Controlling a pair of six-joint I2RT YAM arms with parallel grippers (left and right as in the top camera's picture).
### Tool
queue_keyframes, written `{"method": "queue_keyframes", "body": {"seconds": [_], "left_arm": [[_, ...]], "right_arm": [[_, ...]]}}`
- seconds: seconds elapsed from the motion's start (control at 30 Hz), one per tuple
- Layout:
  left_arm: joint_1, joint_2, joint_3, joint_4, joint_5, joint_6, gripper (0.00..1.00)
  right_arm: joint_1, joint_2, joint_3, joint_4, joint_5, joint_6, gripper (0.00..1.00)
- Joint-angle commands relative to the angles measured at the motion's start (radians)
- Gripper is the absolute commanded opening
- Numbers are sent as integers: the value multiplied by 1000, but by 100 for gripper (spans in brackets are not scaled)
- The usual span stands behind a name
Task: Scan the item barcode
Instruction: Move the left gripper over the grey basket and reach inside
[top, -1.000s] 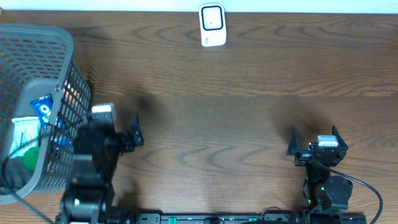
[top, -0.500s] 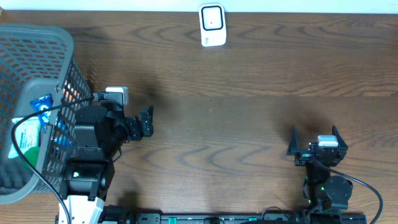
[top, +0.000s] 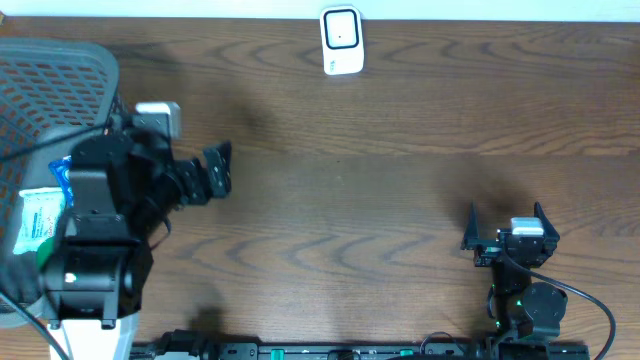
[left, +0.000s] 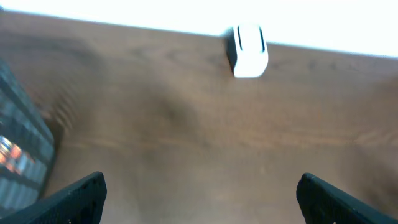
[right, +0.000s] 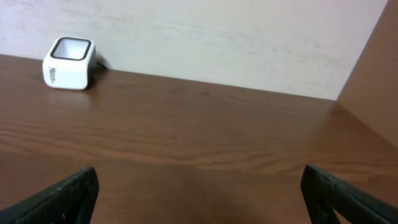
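Observation:
The white barcode scanner stands upright at the table's far edge, also in the left wrist view and the right wrist view. The items lie in the grey mesh basket at the left: a white and green packet and a blue packet. Partly over the basket's right wall hangs my left arm. Its gripper is open over bare wood, holding nothing. My right gripper is open and empty near the front right.
The basket's wall shows at the left edge of the left wrist view. A black cable runs over the basket to the left arm. The wall rises behind the scanner, and brown wood stretches between the two arms.
The left arm has swung toward the far side and slightly left, over the basket's edge, with its gripper still open. The right arm has not moved.

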Motion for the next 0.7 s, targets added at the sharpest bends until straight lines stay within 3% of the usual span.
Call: {"method": "queue_keyframes", "body": {"seconds": [0.0,0.1,0.3,0.43,0.67], "left_arm": [[13,3,45,29,-7,24,98],[13,-9,48,59,-52,18,98],[60,42,158,-59,-331,-112,98],[166,145,309,-167,-340,-153,98],[442,368,547,-364,-339,-405,98]], "right_arm": [[-6,-6,-1,-5,2,11,99],[-6,-6,-1,-5,2,11,99],[-6,-6,-1,-5,2,11,99],[-6,-6,-1,-5,2,11,99],[-6,-6,-1,-5,2,11,99]]}}
